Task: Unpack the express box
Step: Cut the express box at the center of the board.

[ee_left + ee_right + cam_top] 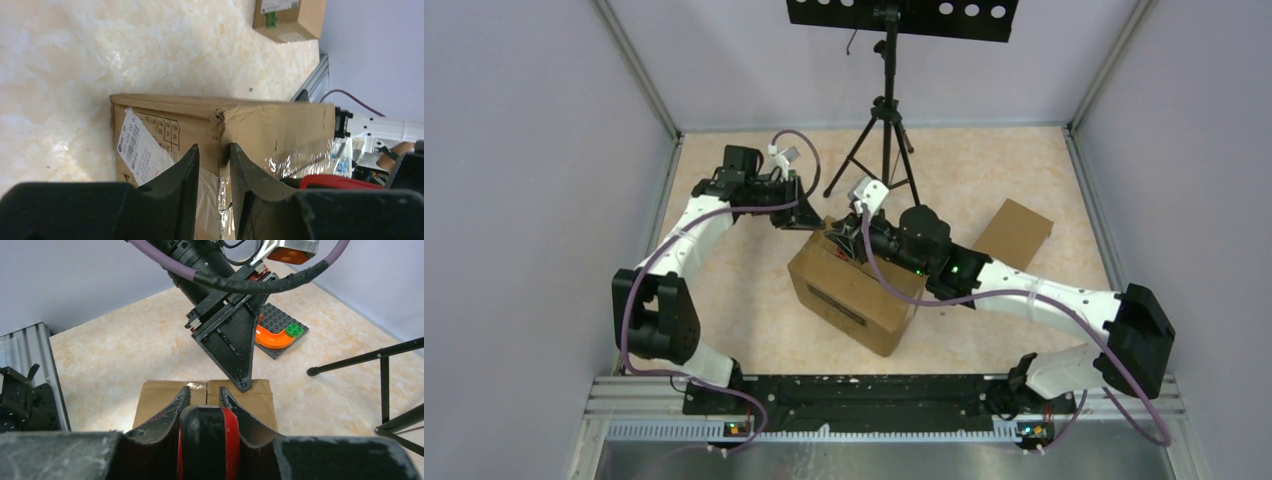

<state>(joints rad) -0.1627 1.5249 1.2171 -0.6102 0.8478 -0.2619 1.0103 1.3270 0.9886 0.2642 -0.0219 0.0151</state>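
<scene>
Not much is reading clearly here: the shipping label (139, 149) on the express box (275, 125) is showing a barcode, with print too tiny to read.

Seen from above, a black tripod (885, 108) stands at twelve o'clock on the pale marbled tabletop (744, 325), carrying a black perforated panel (904, 22) at the very top of the frame. A smaller closed carton (1014, 232) lies at about two o'clock, well apart from the tripod's feet. A toothed metal rail (874, 430) runs along six o'clock. In the right wrist view, at one o'clock, a grey studded baseplate (280, 317) bears an orange arch (267, 337) touching a green brick (294, 329).
</scene>
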